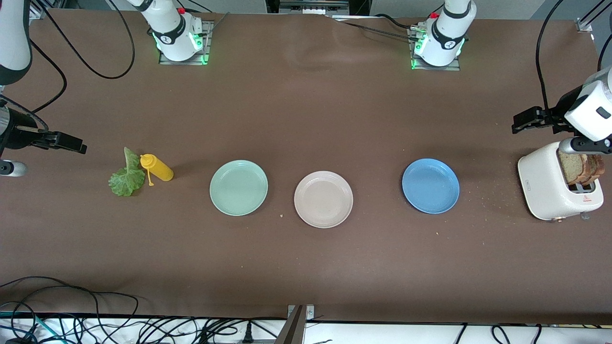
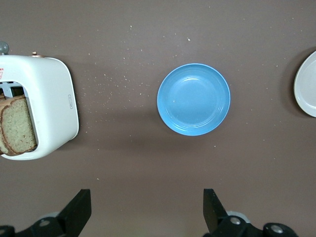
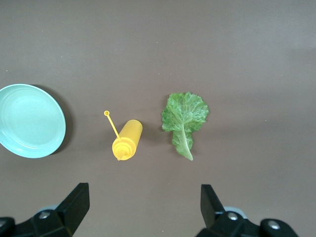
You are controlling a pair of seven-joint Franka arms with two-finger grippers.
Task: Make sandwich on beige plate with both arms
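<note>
The beige plate [image 1: 323, 199] sits bare in the middle of the table, and its rim shows in the left wrist view [image 2: 307, 84]. Two brown bread slices [image 1: 581, 168] [image 2: 19, 126] stand in a white toaster [image 1: 545, 184] at the left arm's end. A green lettuce leaf [image 1: 126, 176] [image 3: 184, 118] lies flat at the right arm's end. My left gripper [image 2: 146, 197] hangs open and holds nothing, high over the table between the toaster and the blue plate. My right gripper [image 3: 144, 192] is also open and holds nothing, high over the table by the lettuce.
A yellow squeeze bottle [image 1: 158, 168] [image 3: 127, 140] lies on its side beside the lettuce. A mint-green plate [image 1: 238, 187] and a blue plate [image 1: 430, 186] [image 2: 193, 98] flank the beige one. Crumbs are scattered near the toaster. Cables run along the table's near edge.
</note>
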